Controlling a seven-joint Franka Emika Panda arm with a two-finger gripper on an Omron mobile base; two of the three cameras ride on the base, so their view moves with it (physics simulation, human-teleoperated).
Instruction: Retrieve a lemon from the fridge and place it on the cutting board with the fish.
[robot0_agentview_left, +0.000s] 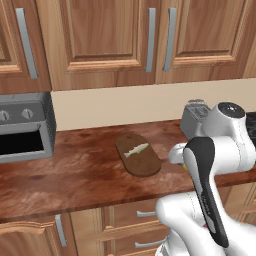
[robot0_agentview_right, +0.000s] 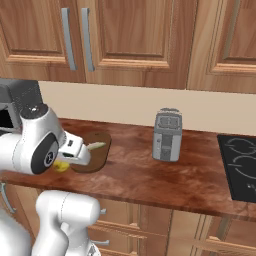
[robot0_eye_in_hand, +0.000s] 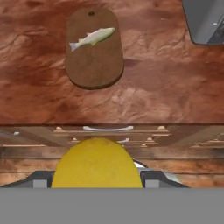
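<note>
Nearest the hand camera, one lemon (robot0_eye_in_hand: 97, 162) sits between the two dark finger tips of the gripper (robot0_eye_in_hand: 97, 181), which close on it from either side; it hangs in front of the counter's front edge, above the drawer fronts (robot0_eye_in_hand: 107, 131), not yet over the board. In the right base view the same lemon (robot0_agentview_right: 61, 166) shows as a yellow spot below the wrist, just beside the near edge of the cutting board (robot0_agentview_right: 97, 155).

One cutting board (robot0_eye_in_hand: 94, 48) lies flat on the marbled stone counter (robot0_eye_in_hand: 166, 87). Its long axis runs away from the counter's front edge, with the holed handle end toward the back wall and the rounded end toward the robot. In the left base view the cutting board (robot0_agentview_left: 138, 155) stands slightly oblique, handle end to the rear left.

One fish (robot0_eye_in_hand: 92, 38) lies on the board's far half, across the long axis and tilted. In the hand view its tail points left and its head right. In the left base view the fish (robot0_agentview_left: 136, 149) is well inside the board's outline.

One grey toaster (robot0_agentview_right: 167, 135) stands upright on the counter, well apart from the board, to its right. One toaster oven (robot0_agentview_left: 25, 132) occupies the counter's left end. A black cooktop (robot0_agentview_right: 240, 165) lies at the right. Closed wooden cabinets (robot0_agentview_left: 100, 35) hang above.
</note>
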